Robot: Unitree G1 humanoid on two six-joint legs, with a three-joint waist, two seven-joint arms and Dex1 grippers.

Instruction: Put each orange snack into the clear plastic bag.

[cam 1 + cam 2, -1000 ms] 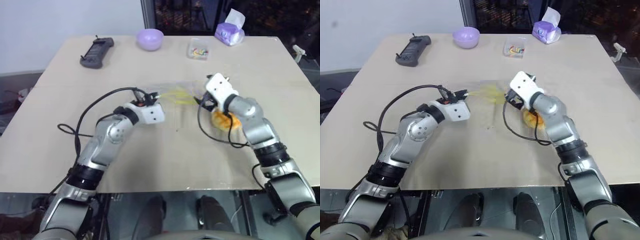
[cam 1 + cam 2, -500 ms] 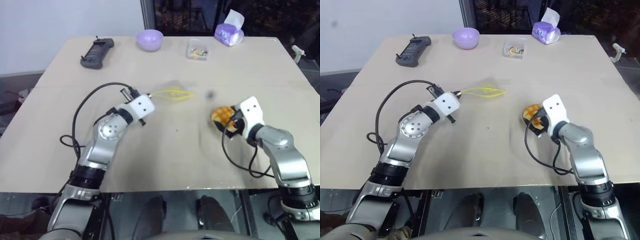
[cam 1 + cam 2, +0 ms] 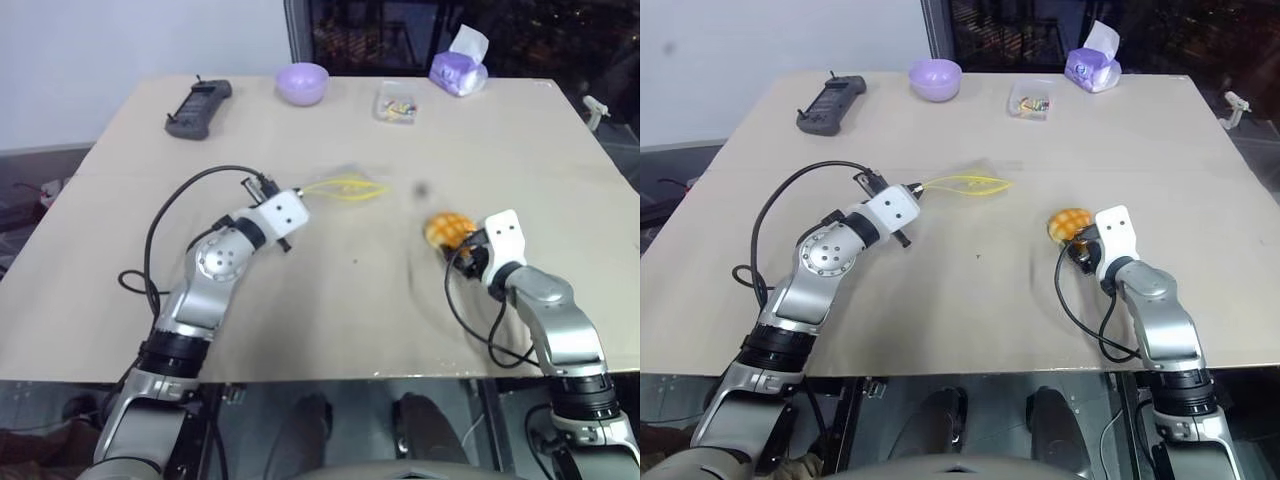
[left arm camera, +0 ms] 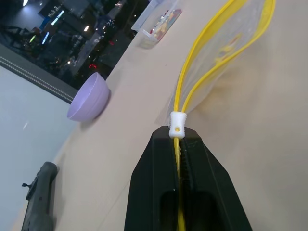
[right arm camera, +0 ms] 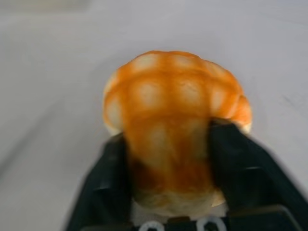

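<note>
— Where the orange snack point(image 5: 171, 130) sits, what has hold of it?
— It lies on the table point(image 3: 300, 310) toward the right side, and the right gripper point(image 5: 171, 159) has a black finger on each flank of it, pressing into the soft bun; the jaws are partly closed around it.
— And the clear plastic bag point(image 4: 226, 53)?
— Near the table's middle, well apart from the bun. Its yellow seal strip is parted into a loop. The left gripper point(image 4: 180, 139) is clamped tight on the strip's end, just behind the small white slider.
— What else is on the table?
— Along the far edge: a dark handheld controller point(image 3: 198, 106), a lilac bowl point(image 3: 302, 82), a small clear box point(image 3: 397, 101) of coloured bits, and a purple tissue pack point(image 3: 458, 68).
</note>
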